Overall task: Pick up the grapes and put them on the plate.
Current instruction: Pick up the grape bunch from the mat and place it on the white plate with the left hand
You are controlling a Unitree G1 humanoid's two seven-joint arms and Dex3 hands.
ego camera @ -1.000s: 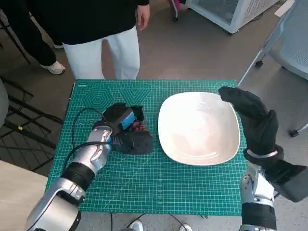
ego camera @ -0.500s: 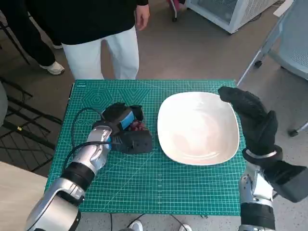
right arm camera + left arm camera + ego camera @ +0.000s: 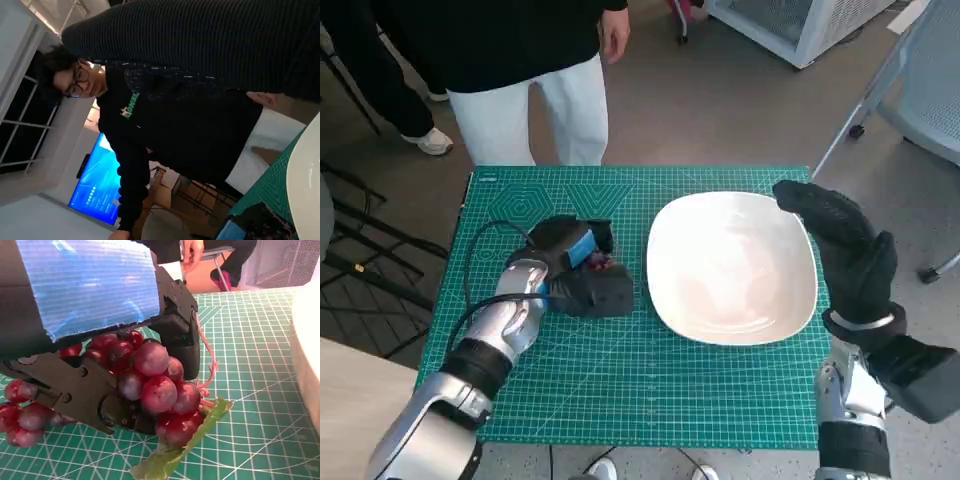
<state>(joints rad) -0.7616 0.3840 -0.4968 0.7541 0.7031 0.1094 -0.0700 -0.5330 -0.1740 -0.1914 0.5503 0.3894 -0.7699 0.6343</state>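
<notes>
The left robot hand (image 3: 100, 365) grips the grapes (image 3: 155, 385), a soft, loosely jointed bunch best held around its bulk, not by single berries.

Grapes (image 3: 604, 263) under left hand (image 3: 582, 272), left of plate (image 3: 732, 266), on mat (image 3: 620, 380).

Bare green mat (image 3: 630, 260) separates the left hand (image 3: 575, 270) from the plate (image 3: 732, 265). The right hand (image 3: 845, 250) hangs over the plate's far right rim; a person (image 3: 510, 60) stands at the table's far edge.
</notes>
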